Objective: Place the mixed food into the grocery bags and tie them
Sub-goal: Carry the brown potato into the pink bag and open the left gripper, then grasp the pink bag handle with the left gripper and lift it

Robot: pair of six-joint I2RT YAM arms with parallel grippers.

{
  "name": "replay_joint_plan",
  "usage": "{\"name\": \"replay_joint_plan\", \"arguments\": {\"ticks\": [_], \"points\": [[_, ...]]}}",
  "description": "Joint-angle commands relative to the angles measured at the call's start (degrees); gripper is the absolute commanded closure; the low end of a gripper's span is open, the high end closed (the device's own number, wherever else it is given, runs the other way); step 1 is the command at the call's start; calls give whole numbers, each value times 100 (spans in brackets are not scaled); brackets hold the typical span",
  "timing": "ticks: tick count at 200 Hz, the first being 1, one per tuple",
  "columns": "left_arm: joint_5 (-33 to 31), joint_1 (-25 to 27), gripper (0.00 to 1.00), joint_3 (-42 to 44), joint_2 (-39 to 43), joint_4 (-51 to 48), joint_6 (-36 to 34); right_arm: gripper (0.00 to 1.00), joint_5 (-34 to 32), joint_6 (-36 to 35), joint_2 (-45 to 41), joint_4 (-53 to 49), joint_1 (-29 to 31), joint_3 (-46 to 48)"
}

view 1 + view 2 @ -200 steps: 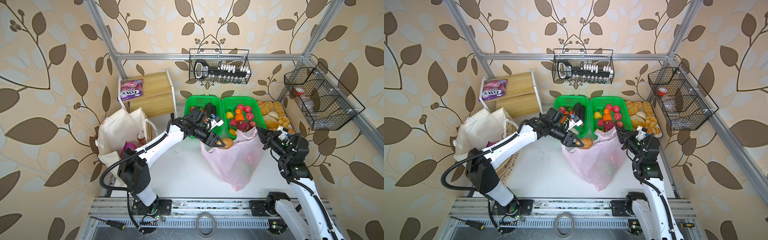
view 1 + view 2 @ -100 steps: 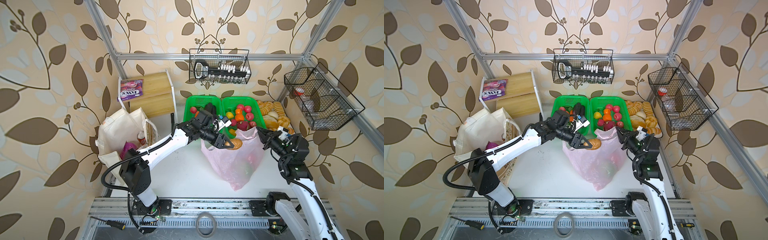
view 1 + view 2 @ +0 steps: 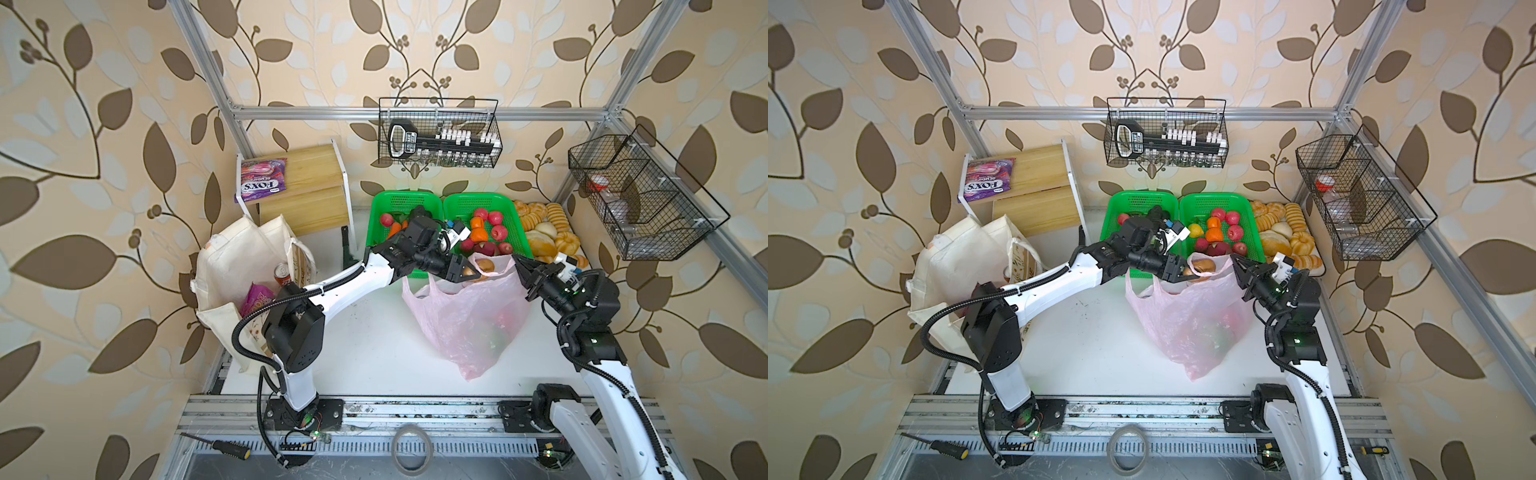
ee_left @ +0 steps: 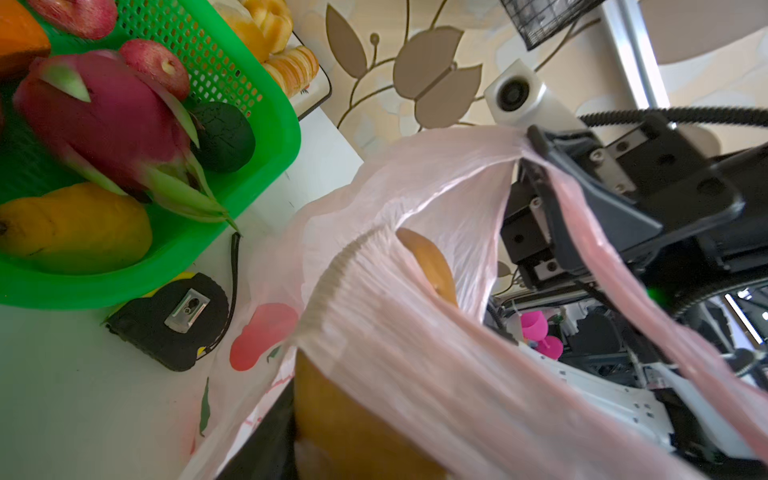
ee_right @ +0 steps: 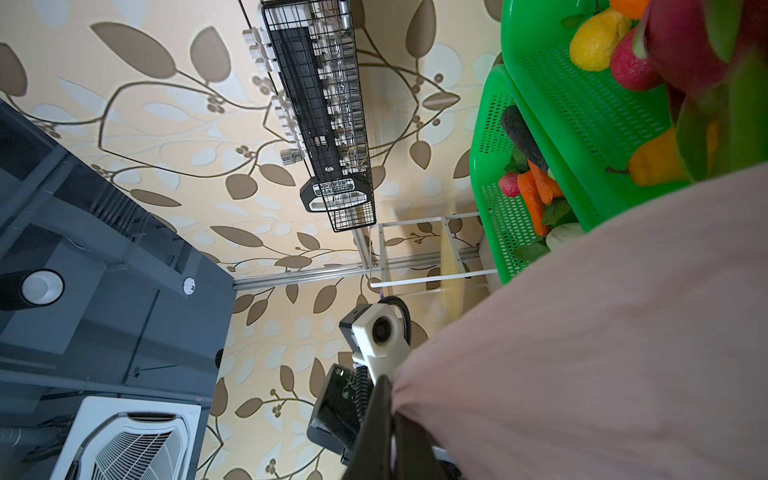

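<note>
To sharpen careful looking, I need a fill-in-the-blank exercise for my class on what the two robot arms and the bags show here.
1. The left gripper holds a brown ____ at the mouth of the pink bag.
2. The right gripper is shut on that bag's ____.
3. The cream tote holds a red ____.
4. Behind the pink bag stand two ____ baskets.
Missing words: bread roll, handle, can, green.

We are reading "FOX'S", upside down, on the purple-pink packet (image 3: 263,181) at upper left; lettering on the cream tote (image 3: 232,257) is proving too small to read.
</note>
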State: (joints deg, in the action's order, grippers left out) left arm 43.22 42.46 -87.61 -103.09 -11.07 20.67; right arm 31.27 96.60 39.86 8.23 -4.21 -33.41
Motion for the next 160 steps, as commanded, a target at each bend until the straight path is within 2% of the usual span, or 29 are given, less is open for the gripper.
{"name": "replay_joint_plan", "arguments": {"ticks": [1,15,41,82,112,139,154,160], "points": [[-54,70,55,-594,-67,-756,-733,100,-22,409,-39,304,43,54],[-107,125,52,-701,-132,-982,-915,100,-33,456,-37,363,59,58],[-225,236,39,-861,-146,-1471,-1287,100,-68,482,-33,351,60,58],[-533,272,20,-828,18,-1729,-1294,100,-92,476,-30,346,60,72],[-586,273,16,-829,305,-1681,-1227,100,-103,451,-22,339,54,93],[-788,272,14,-564,1005,-1358,-1023,100,-143,449,-26,333,47,167],[-1221,272,12,-190,1552,-1130,-899,100,-173,482,-20,378,43,220],[-1653,272,10,1,1790,-1121,-801,100,-178,486,-12,405,43,232]]}}
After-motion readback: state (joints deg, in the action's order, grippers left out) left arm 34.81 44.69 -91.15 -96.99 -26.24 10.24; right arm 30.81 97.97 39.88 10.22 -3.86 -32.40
